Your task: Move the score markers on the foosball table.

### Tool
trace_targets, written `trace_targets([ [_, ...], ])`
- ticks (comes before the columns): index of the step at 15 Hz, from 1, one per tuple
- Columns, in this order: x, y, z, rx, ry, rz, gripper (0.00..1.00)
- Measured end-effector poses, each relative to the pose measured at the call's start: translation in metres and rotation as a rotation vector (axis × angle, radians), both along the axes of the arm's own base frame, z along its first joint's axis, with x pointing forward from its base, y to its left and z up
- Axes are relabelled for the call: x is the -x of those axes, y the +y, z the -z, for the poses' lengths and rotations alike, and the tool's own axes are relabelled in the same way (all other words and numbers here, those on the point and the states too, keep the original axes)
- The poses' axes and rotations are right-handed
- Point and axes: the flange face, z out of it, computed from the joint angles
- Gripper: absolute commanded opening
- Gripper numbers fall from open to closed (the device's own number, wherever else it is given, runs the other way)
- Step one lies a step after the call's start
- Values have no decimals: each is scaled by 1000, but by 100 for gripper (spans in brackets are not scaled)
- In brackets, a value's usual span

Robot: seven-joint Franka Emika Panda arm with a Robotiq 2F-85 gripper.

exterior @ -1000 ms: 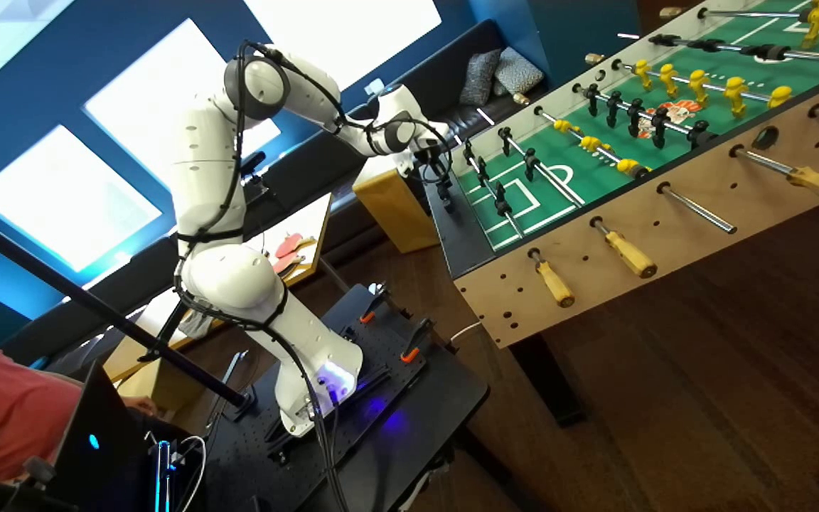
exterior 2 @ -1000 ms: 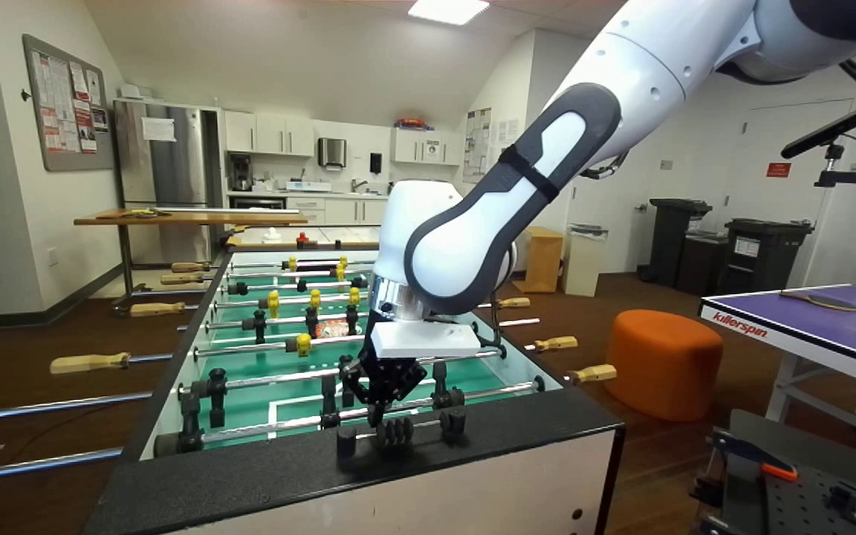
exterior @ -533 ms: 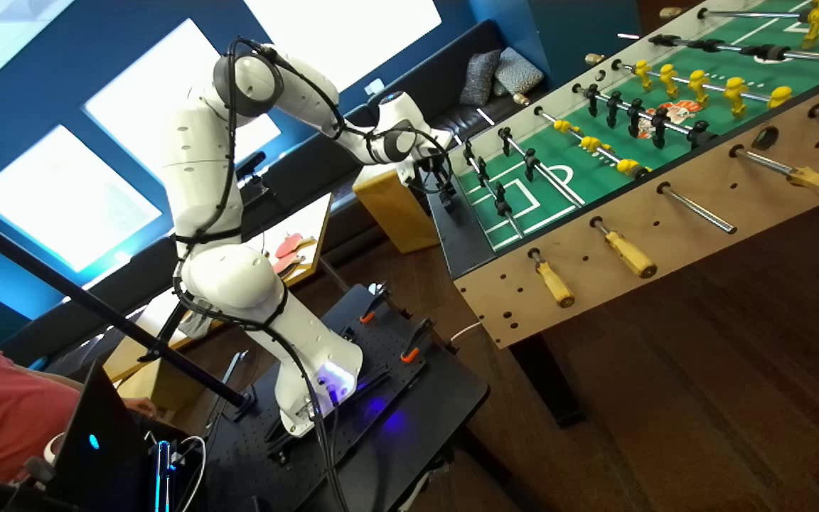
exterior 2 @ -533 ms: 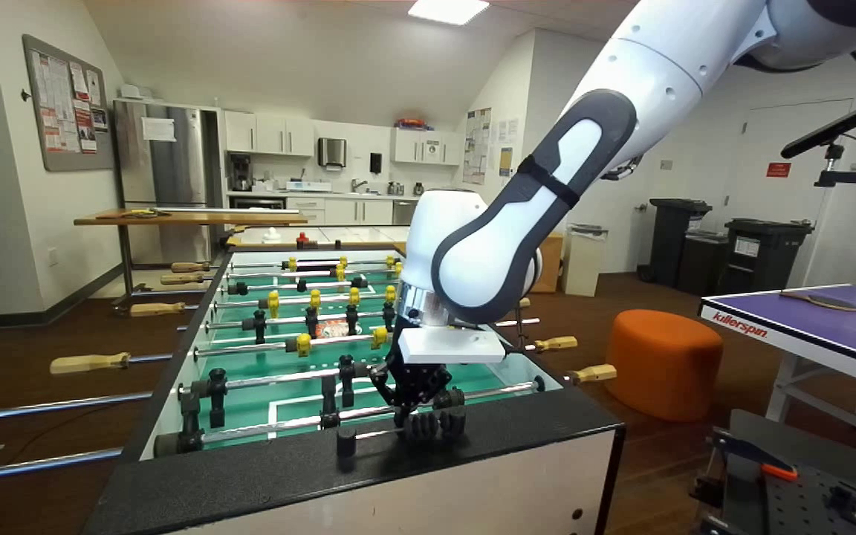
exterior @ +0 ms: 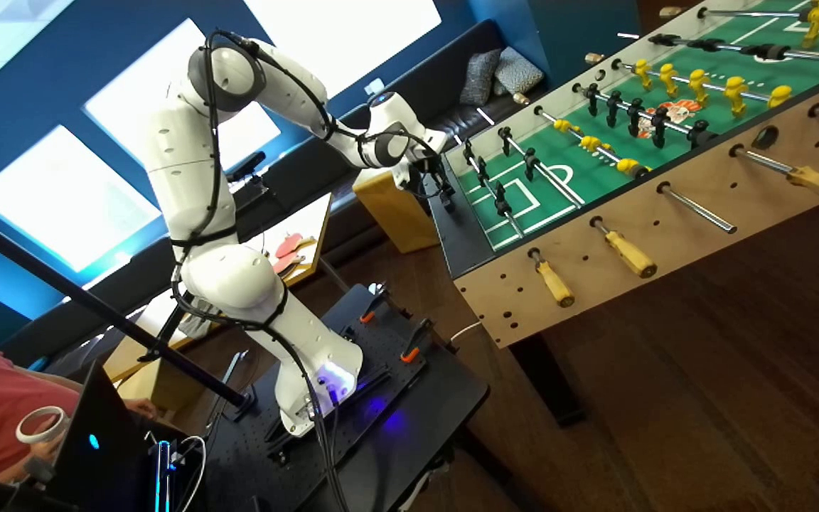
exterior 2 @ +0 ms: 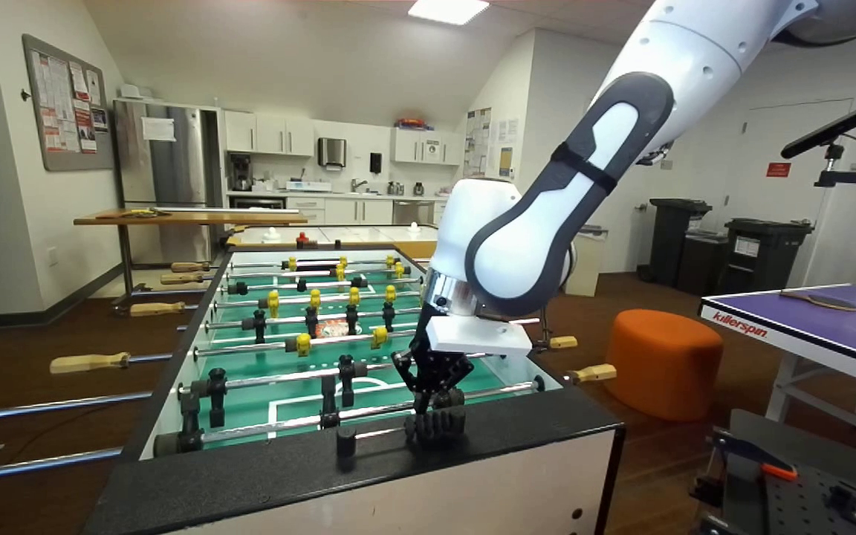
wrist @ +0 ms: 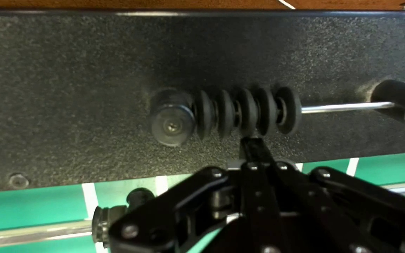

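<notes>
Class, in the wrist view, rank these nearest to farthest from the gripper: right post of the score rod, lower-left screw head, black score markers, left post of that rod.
1. Black score markers: just above the gripper in the picture.
2. Left post: picture left, beside the markers.
3. Right post: at the score rod's bare end.
4. Screw head: lower left.

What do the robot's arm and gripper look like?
The Franka Panda arm is white with rounded segments and dark grey trim; black cables run along it and black straps encircle it. A white block sits at its wrist. The Robotiq gripper is black, with angular linkages and silvery screws.
</notes>
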Motion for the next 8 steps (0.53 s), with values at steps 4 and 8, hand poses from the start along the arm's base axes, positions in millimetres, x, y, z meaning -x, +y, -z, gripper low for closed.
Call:
trace_targets([
  [4, 19, 20, -40, -30, -81, -38, 0],
  [8, 37, 24, -77, -13, -115, -52, 0],
])
